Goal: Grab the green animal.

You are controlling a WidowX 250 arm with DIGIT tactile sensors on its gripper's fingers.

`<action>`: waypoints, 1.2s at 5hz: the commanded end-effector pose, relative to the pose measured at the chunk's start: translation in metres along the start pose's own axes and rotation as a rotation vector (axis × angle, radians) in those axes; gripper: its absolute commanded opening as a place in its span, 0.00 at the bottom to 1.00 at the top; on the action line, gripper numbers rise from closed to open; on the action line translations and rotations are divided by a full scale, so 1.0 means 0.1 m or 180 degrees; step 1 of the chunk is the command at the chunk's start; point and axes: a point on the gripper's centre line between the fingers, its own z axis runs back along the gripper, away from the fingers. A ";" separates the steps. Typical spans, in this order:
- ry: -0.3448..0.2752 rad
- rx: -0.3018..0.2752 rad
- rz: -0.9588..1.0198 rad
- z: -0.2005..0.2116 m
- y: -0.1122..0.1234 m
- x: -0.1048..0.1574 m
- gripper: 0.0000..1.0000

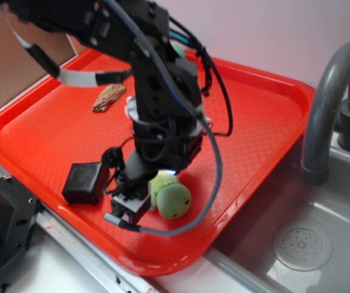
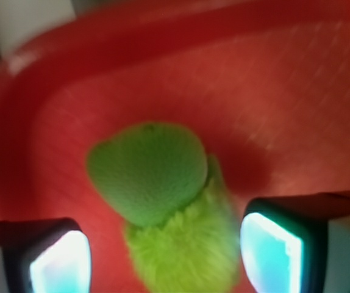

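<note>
The green animal [image 1: 170, 196] is a small plush turtle lying near the front rim of the red tray [image 1: 254, 122]. Its smooth round head points toward the rim and its fuzzy lime shell is tucked under my arm. My gripper [image 1: 135, 183] hangs low over it and is open. In the wrist view the shell of the green animal [image 2: 184, 250] sits between the two lit pads of my gripper [image 2: 163, 259], closer to the right pad [image 2: 269, 250]. The head lies just beyond the fingertips. Neither pad visibly touches the plush.
A brown wood-like piece [image 1: 109, 97] lies at the back left of the tray. Something teal [image 1: 178, 52] peeks out behind the arm. A grey faucet [image 1: 327, 110] and a sink with a drain [image 1: 302, 247] are to the right. The tray's front rim is just past the turtle.
</note>
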 end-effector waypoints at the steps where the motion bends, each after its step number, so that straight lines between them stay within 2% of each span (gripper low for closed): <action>1: 0.0177 0.0095 0.0121 -0.19 -0.04 0.01 1.00; 2: 0.0160 0.0141 0.0227 -0.24 -0.01 0.01 0.00; 3: 0.0027 0.0126 0.0241 -0.16 -0.04 -0.02 0.00; 4: -0.0538 0.0107 0.0987 0.27 0.04 -0.36 0.00; 5: -0.0838 -0.0139 0.1747 0.71 0.14 -0.69 0.00; 6: -0.1204 -0.0273 0.2502 0.97 0.05 -0.97 0.00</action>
